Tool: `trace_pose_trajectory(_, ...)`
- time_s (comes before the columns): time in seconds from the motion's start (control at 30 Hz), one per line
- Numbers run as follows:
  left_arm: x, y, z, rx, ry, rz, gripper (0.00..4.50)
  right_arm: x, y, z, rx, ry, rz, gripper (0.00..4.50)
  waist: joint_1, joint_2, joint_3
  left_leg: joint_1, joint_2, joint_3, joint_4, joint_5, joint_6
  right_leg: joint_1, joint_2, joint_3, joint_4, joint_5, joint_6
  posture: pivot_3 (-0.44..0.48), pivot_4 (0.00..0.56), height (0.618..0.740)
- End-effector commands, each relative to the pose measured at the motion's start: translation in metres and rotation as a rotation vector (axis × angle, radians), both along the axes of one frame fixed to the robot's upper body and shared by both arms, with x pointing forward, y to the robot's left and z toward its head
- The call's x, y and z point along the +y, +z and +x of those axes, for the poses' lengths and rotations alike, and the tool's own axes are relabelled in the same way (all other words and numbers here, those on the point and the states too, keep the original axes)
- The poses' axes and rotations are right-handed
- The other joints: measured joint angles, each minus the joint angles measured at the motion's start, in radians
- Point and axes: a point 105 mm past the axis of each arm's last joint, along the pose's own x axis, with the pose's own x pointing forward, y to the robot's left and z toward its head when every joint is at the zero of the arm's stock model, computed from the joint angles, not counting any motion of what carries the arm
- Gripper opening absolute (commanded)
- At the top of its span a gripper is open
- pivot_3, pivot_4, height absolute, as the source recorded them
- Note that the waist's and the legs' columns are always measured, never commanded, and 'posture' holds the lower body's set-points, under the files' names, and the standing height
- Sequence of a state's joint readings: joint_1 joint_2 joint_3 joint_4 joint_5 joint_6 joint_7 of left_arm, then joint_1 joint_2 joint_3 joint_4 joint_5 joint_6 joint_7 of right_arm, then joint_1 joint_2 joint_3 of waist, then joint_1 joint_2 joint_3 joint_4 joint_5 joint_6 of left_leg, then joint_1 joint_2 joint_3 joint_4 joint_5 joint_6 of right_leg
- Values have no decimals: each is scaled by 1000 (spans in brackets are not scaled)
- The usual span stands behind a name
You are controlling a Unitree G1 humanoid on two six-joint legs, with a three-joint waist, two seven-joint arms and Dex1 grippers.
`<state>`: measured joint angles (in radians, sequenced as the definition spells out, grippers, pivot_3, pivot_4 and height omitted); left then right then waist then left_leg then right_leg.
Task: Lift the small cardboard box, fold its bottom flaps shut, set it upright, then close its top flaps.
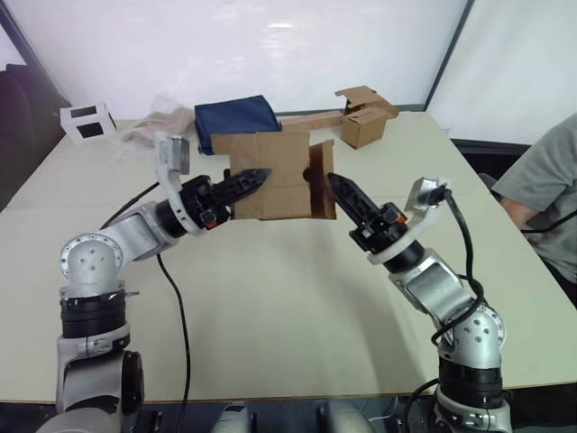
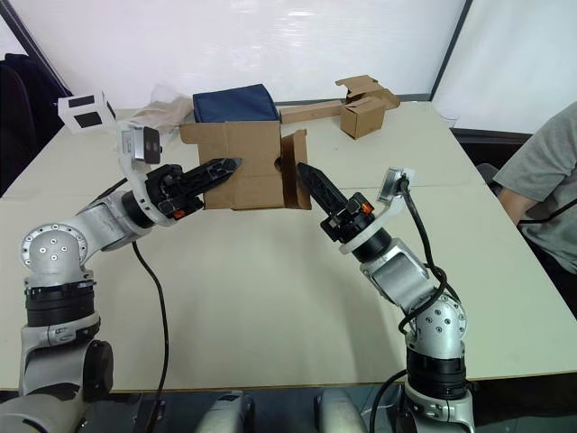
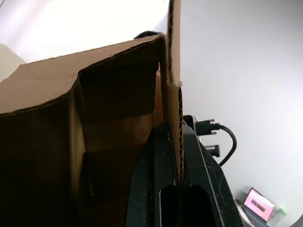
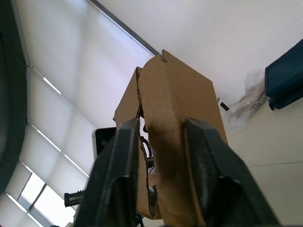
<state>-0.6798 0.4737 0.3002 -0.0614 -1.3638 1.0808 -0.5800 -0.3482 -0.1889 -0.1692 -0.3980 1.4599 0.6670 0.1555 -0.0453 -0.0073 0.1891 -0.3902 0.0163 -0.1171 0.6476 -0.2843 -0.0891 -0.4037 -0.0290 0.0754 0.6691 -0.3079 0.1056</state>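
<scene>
Cardboard sits between our two pincers: the small cardboard box (image 1: 275,176) is held up off the table (image 1: 288,307), caught by the left one alone. Our left gripper (image 1: 255,176) reaches in from the left and has its black fingers (image 3: 163,179) closed tight on one panel of the box; in the left wrist view the corrugated edge runs straight down between the two fingers with no visible gap, and the open inside of the box lies just beside them. Our right gripper (image 1: 335,185) comes in from the right with its tips at the box's right end, where a narrow flap (image 1: 321,180) stands. In the right wrist view its fingers (image 4: 120,184) are parted about as wide as the folded cardboard between them, and they stand open around that cardboard, so we read it as not clamped on the box. Beyond both grippers, further back on the table, lie a dark blue bag (image 1: 236,117) and a second brown box (image 1: 362,119) joined to a long cardboard strip (image 1: 311,120), well apart from us. Out past the left gripper sits a small white cube (image 1: 87,121). A person's sleeve (image 1: 545,194) shows off to the right of the right gripper.
</scene>
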Motion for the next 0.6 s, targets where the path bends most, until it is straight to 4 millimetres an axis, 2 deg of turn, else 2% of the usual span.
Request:
trace_pose_trajectory(0.03,3,16,-6,-64,-1,-14,0,0,13,-12,-58,19,33,1530,0,0,0,0,0,0,0,0,0,0,0,0,0,0,0,0,150,740)
trace_pose_trajectory(0.43,1,17,-7,-70,-9,-18,0,8,4,-11,-56,11,-43,1530,0,0,0,0,0,0,0,0,0,0,0,0,0,0,0,0,150,740)
trace_pose_trajectory(0.6,0,16,-8,-72,-15,-14,0,7,7,-8,-68,-11,-50,1530,0,0,0,0,0,0,0,0,0,0,0,0,0,0,0,0,150,740)
